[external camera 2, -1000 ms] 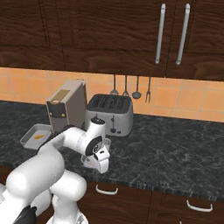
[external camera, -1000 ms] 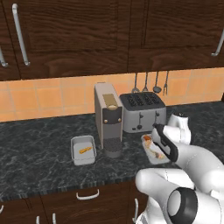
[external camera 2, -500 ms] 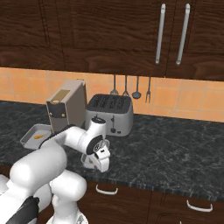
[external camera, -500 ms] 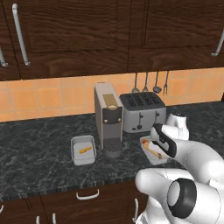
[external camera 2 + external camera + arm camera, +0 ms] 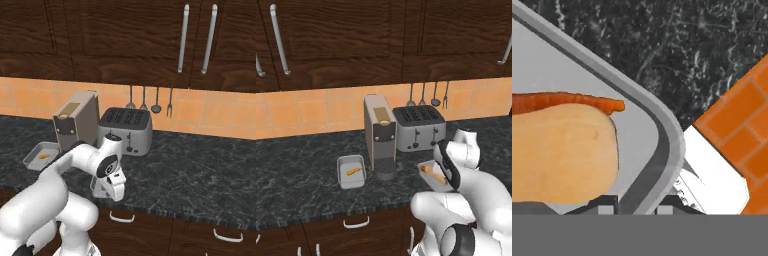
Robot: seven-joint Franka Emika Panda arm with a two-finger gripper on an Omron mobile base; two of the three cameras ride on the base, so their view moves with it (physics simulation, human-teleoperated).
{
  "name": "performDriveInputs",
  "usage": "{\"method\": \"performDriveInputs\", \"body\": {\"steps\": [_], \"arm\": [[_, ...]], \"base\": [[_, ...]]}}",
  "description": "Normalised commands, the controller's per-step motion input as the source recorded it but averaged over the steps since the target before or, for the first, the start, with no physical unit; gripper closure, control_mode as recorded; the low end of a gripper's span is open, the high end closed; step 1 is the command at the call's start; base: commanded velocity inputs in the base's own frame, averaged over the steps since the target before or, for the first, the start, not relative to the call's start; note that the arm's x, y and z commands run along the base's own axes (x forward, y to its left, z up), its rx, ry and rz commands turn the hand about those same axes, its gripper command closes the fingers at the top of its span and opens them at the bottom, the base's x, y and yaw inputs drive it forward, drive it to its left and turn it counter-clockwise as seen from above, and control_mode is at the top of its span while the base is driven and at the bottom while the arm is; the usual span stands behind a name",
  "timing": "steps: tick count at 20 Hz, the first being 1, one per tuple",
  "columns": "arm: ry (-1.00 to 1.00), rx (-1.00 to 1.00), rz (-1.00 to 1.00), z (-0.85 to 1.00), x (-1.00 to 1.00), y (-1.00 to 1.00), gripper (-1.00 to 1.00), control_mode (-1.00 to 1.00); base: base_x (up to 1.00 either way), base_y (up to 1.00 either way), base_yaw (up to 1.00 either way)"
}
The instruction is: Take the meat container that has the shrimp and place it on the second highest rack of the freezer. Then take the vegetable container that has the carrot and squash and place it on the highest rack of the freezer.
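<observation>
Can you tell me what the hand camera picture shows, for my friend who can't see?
The claw pinches the rim of a grey tray holding a pale squash and an orange carrot. Dark speckled counter lies beyond, with orange tiles at the right.

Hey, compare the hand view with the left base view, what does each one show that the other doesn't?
Hand view: up close, the carrot lying against the squash, and the fingertips astride the container's rim.

Left base view: the coffee machine, the toaster, and a second container on the left.

Both: the carrot-and-squash container and the dark speckled counter.
</observation>
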Motion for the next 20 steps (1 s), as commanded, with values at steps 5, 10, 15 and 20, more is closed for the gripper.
{"method": "performDriveInputs", "body": {"steps": [5,10,15,20], "arm": [[-0.37,0.0,-0.28,0.98,-0.64,0.13,1.0,-1.0],[-0.42,0.0,-0.27,1.0,-0.73,0.09,1.0,-1.0],[-0.14,0.01,-0.18,0.81,-0.39,0.11,1.0,-1.0],[-0.02,0.0,-0.01,0.02,-0.09,0.0,1.0,-1.0]], "base": [[0.0,0.0,0.0],[0.0,0.0,0.0],[0.0,0.0,0.0],[0.0,0.0,0.0]]}}
